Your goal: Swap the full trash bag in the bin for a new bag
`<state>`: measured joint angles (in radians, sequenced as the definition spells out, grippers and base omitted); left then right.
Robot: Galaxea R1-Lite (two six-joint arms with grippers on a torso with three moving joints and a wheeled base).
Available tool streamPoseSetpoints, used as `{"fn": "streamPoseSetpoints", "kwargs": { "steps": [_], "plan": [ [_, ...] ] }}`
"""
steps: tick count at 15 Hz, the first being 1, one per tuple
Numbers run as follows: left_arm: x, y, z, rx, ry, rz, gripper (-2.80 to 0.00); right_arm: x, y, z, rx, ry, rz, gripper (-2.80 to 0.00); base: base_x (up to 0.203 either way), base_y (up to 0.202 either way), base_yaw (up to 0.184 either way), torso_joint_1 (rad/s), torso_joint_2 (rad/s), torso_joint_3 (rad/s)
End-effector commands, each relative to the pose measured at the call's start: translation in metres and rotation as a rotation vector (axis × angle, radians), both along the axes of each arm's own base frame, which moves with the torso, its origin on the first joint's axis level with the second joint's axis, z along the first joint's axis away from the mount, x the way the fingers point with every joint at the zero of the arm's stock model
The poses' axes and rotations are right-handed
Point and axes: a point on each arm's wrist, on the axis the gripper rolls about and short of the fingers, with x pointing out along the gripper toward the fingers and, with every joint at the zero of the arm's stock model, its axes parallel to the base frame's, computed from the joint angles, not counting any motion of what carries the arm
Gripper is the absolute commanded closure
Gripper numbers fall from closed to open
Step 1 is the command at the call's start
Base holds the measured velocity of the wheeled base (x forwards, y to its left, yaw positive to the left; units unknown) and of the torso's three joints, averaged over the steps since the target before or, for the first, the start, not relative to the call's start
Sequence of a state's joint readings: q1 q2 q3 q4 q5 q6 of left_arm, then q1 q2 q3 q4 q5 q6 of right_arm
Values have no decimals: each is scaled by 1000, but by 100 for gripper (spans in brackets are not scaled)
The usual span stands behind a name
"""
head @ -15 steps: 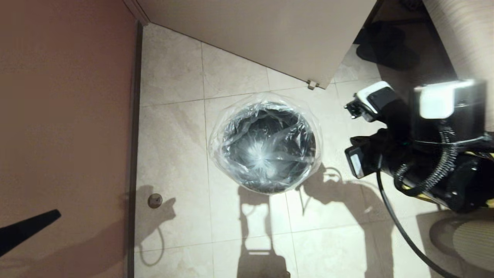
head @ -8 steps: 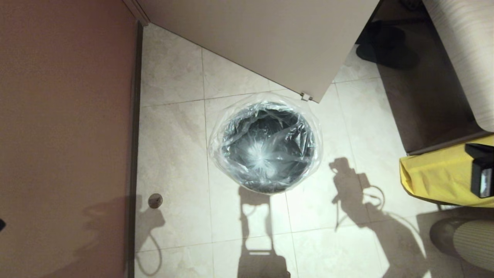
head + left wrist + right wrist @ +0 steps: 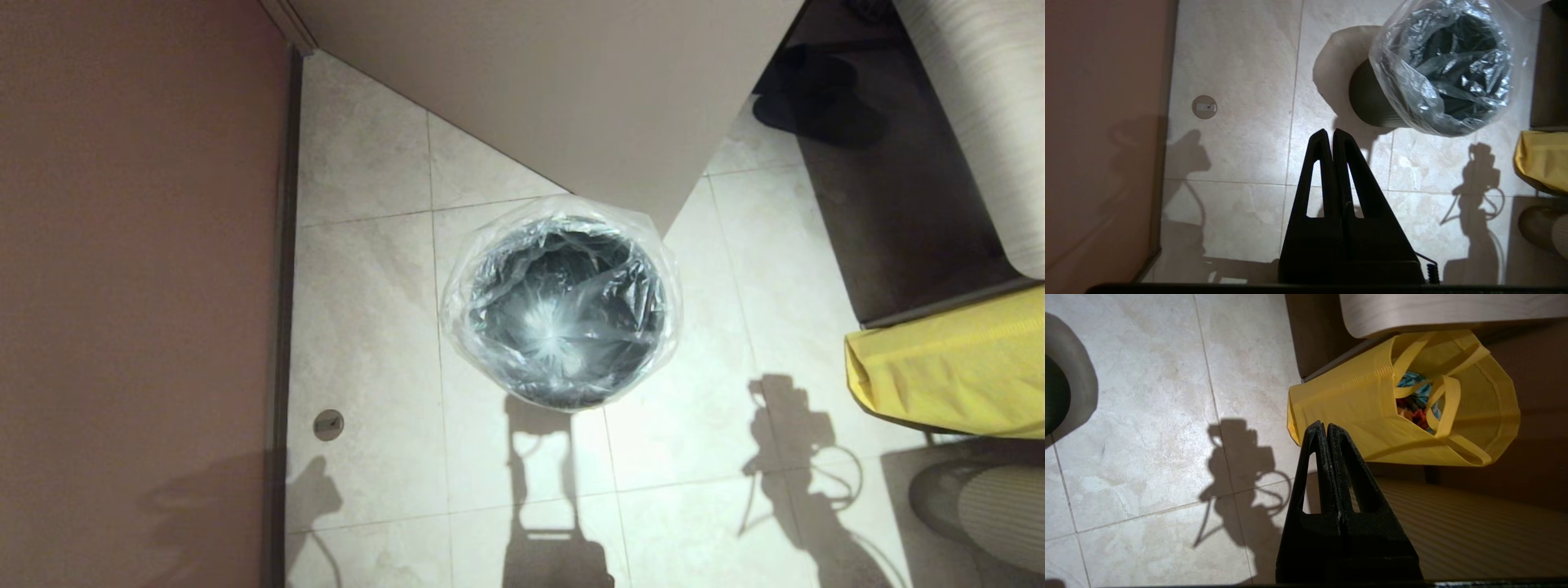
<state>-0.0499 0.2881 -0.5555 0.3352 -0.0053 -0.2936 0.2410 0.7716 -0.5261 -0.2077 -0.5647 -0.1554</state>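
Note:
The bin (image 3: pixel 563 396) stands on the tiled floor in the middle of the head view, lined with the new bag (image 3: pixel 562 327). The see-through film folds out over the rim and its star seal lies at the bottom. In the left wrist view the bin (image 3: pixel 1372 106) and the new bag (image 3: pixel 1445 69) sit beyond my left gripper (image 3: pixel 1332 132), which is shut and empty, high above the floor. My right gripper (image 3: pixel 1326 425) is shut and empty too, hanging over the floor beside the yellow sack. Neither arm shows in the head view.
A yellow sack (image 3: pixel 947 367) holding coloured rubbish (image 3: pixel 1414 402) stands at the right against a dark base. A beige door panel (image 3: pixel 571 90) reaches over the bin's far side. A reddish wall (image 3: pixel 131 286) runs along the left, with a round floor stop (image 3: pixel 328 424) nearby.
My right arm has pulled back out of the head view, uncovering the yellow sack. The left fingertip at the lower left has also gone. The door panel has swung closer over the bin.

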Motion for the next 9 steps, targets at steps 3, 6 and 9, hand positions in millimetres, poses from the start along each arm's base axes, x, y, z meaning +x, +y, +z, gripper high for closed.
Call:
{"fn": "streamPoseSetpoints", "kwargs": {
  "steps": [3, 6, 9],
  "plan": [
    [-27, -5, -15, -5, -39, -57, 0, -33, -11, -9, 76, -65, -75, 0, 0, 0, 0, 0, 0, 0],
    [-28, -6, -21, 1, -30, -78, 0, -47, -14, -9, 102, -107, -122, 0, 0, 0, 0, 0, 0, 0],
    [-33, -5, -35, 31, -55, -88, 0, -69, -17, -20, 111, -126, -129, 0, 0, 0, 0, 0, 0, 0]
  ]
}}
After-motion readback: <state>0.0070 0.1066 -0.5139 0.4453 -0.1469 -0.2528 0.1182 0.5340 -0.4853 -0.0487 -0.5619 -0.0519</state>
